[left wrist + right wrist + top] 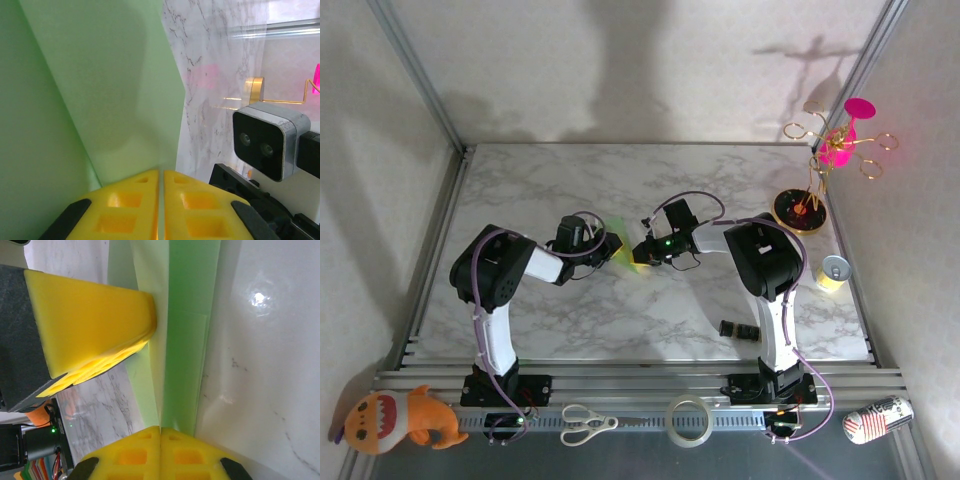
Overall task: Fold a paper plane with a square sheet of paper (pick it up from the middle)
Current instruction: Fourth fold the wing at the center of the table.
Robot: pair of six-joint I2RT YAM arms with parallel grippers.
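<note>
The square sheet of paper (622, 235) is light green and folded into long layers with creases. It is held off the marble table (550, 180) at mid-table, between both arms. My left gripper (617, 248) is nearly closed beside it on the left, the yellow fingertips (135, 192) slightly apart. My right gripper (638, 252) is shut on the folded strip (190, 340) from the right. In the right wrist view the left gripper's yellow finger (90, 320) touches the same paper just above my right gripper (160, 428). I cannot tell whether the paper has a paper plane's pointed shape.
A gold stand with a pink cup (835, 150) and a can (833, 272) sit at the right edge. A small black part (738, 329) lies by the right arm's base. Scissors (588, 423), a tape roll (688, 420) and a plush toy (395, 420) line the near rail.
</note>
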